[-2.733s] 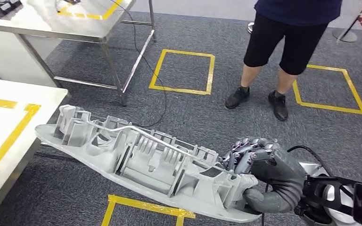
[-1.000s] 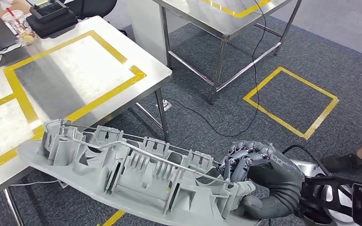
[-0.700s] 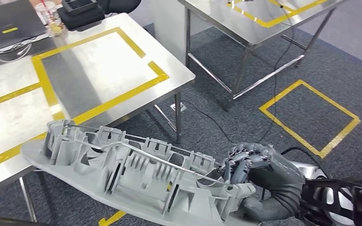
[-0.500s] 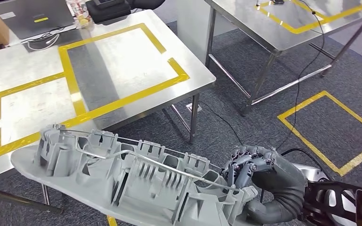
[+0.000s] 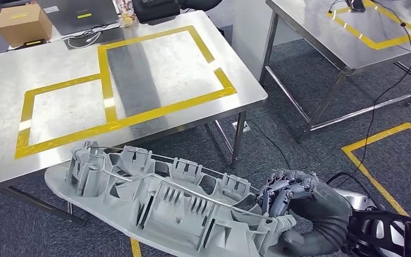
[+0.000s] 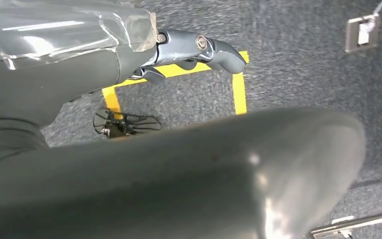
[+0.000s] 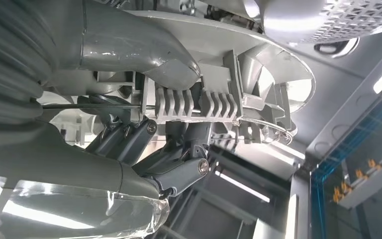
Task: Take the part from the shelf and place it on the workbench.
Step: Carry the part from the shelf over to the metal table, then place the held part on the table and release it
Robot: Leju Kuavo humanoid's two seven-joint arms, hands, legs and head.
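Note:
The part (image 5: 160, 203) is a long pale grey plastic moulding with many ribs and a thin metal rod along its top. My right hand (image 5: 305, 209) grips its right end and carries it in the air, roughly level. In the right wrist view the thumb (image 7: 144, 55) and dark fingers (image 7: 179, 164) clamp the part's ribbed edge (image 7: 219, 104). The part's free left end hangs just in front of the near edge of the steel workbench (image 5: 155, 69), which is marked with yellow tape rectangles. My left hand (image 6: 194, 50) hangs over the carpet and holds nothing.
A cardboard box (image 5: 24, 24) and a laptop (image 5: 77, 10) sit at the workbench's far side. A second steel table (image 5: 353, 37) stands to the right, with a cable (image 5: 374, 112) trailing to the floor. A yellow taped square (image 5: 390, 160) marks the carpet.
The camera has turned, so the whole scene has shifted: the person left the picture and the workbench came fully into view ahead. The part stays in my right hand's grip.

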